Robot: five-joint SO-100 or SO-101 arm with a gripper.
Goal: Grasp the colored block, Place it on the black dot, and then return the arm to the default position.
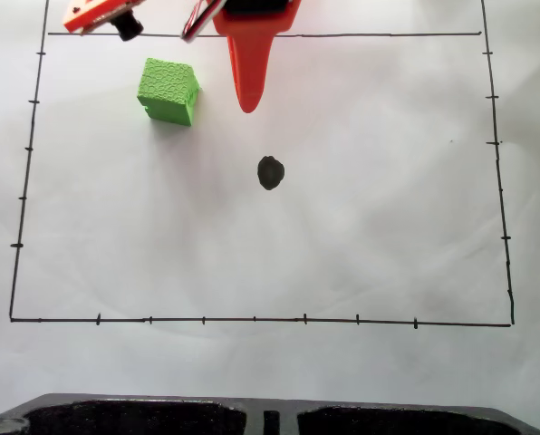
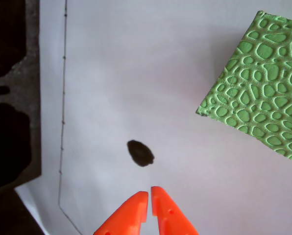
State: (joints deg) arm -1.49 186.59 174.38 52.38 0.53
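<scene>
In the fixed view, a dark, rough-surfaced tray (image 1: pixel 134 419) with two hollow compartments runs along the near edge of the table, in front of a sheet of white paper (image 1: pixel 252 263) ruled with a thin black border with tick marks (image 1: pixel 252 319). Inside that border, about midway across, sits the small, irregular black ink dot (image 1: pixel 270 172), bare and uncovered. Beyond it and to the left, near the far border line, rests the small bright green cube with a crackle-textured surface (image 1: pixel 168 90), flat on the paper and well apart from the dot. Just to the cube's right, the bright orange plastic arm's gripper (image 1: pixel 249 101) points its tapering finger down toward the paper, close beside the cube but not touching it. A small black camera module on an orange-and-white mount (image 1: pixel 125 25) sits at the far edge, above the cube.

In the wrist view, the gripper's (image 2: pixel 150 195) two orange fingertips stand almost together, a thin slit between them, holding nothing. The black dot (image 2: pixel 140 152) lies just past the tips, the green cube (image 2: pixel 261 100) farther off at upper right, and the dark tray (image 2: pixel 13 88) at the left edge.
</scene>
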